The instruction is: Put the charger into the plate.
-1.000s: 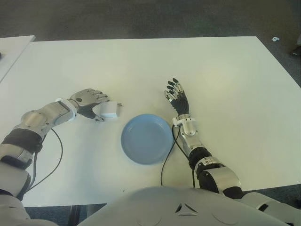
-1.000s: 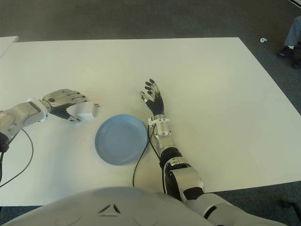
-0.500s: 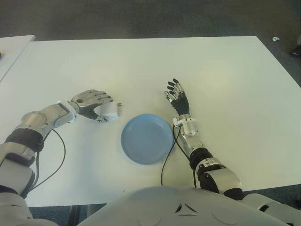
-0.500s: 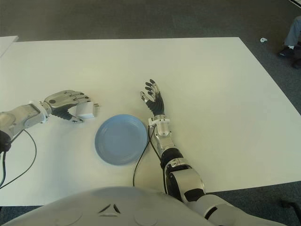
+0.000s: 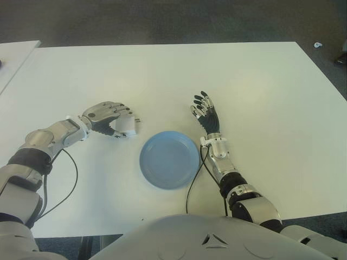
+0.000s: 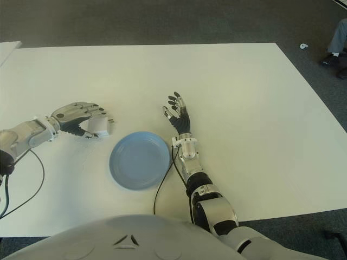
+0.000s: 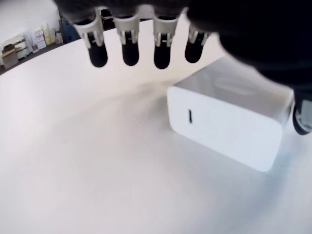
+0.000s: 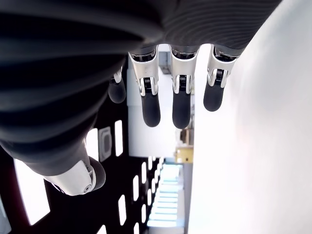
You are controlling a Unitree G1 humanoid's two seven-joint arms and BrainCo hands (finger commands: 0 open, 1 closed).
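Observation:
A white charger lies on the table, left of the blue plate, its prongs pointing toward the plate. My left hand arches over it from the left. In the left wrist view the fingers reach past the charger without closing on it, and the thumb tip shows at the charger's corner. My right hand shows just right of the plate, fingers spread and holding nothing.
The white table extends far beyond both hands. A black cable hangs from my left forearm and another runs along the plate's right rim. A second table corner shows at the far left.
My left hand has slid a little to the right, and its fingers now cover the top of the charger. The charger, the plate and my right hand have kept their places.

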